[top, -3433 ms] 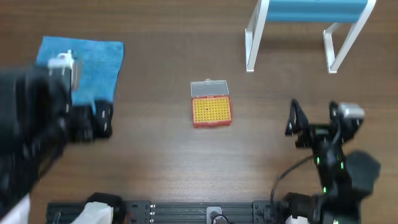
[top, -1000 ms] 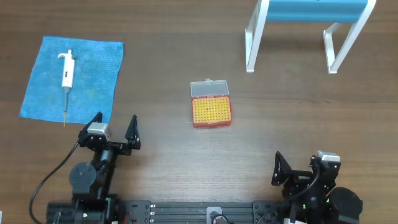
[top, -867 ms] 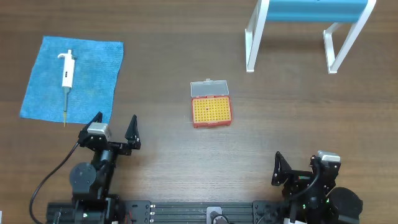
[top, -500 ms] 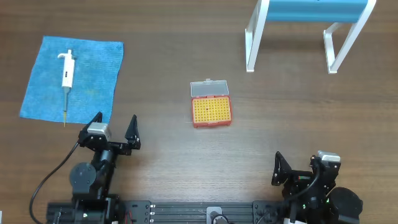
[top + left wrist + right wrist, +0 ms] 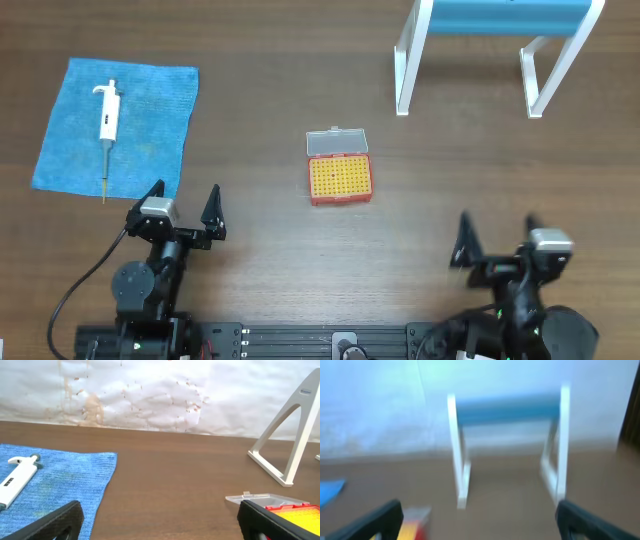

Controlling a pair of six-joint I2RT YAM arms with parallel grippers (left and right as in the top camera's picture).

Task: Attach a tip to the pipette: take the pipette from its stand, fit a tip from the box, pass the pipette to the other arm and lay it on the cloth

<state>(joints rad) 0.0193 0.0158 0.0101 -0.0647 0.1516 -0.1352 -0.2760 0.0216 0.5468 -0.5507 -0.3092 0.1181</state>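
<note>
The white pipette (image 5: 107,118) with a tip fitted lies on the blue cloth (image 5: 150,110) at the table's far left, its tip pointing toward the near edge. In the left wrist view the pipette (image 5: 17,480) rests on the cloth (image 5: 75,480). The red tip box (image 5: 340,178) with yellow tips stands mid-table, its clear lid folded back; its corner (image 5: 295,510) shows beside my left finger. My left gripper (image 5: 186,205) is open and empty near the front edge, below the cloth. My right gripper (image 5: 497,232) is open and empty at the front right.
The white-legged pipette stand (image 5: 500,40) with a blue top bar stands at the back right, with nothing hanging on it; the right wrist view faces the stand (image 5: 507,445). A white wall (image 5: 160,395) backs the table.
The right arm has moved: its gripper is lower in the picture than at first, and its wrist view is blurred by motion. The left arm has come down from over the cloth; the pipette and tip box are unmoved.
</note>
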